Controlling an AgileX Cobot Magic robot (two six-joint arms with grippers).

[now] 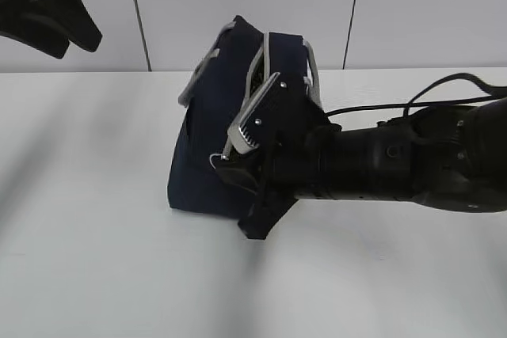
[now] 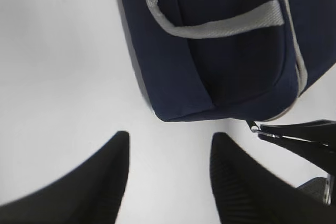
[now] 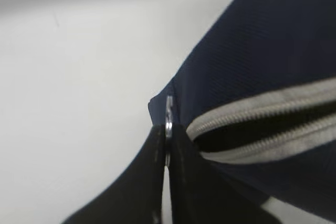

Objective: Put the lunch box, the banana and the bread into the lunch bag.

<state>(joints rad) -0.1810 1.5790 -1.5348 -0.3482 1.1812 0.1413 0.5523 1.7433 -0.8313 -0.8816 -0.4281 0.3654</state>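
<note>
The dark navy lunch bag [image 1: 206,140] stands mid-table with its grey strap handles [image 1: 198,77] up. It also shows in the left wrist view [image 2: 220,66] and the right wrist view [image 3: 262,51]. My right gripper [image 3: 168,129] is shut on the zipper's metal ring pull [image 3: 169,111] at the bag's near corner [image 1: 228,165]. The grey zipper [image 3: 252,129] gapes beside it, dark inside. My left gripper [image 2: 168,140] is open and empty above bare table, short of the bag; in the exterior view it is raised at the top left [image 1: 75,41]. Lunch box, banana and bread are out of view.
The white table [image 1: 95,219] lies around the bag, with a white panelled wall [image 1: 238,5] behind. The right arm [image 1: 396,168] and its cable [image 1: 428,93] stretch across the table's right side. The right gripper's tip [image 2: 294,132] shows in the left wrist view.
</note>
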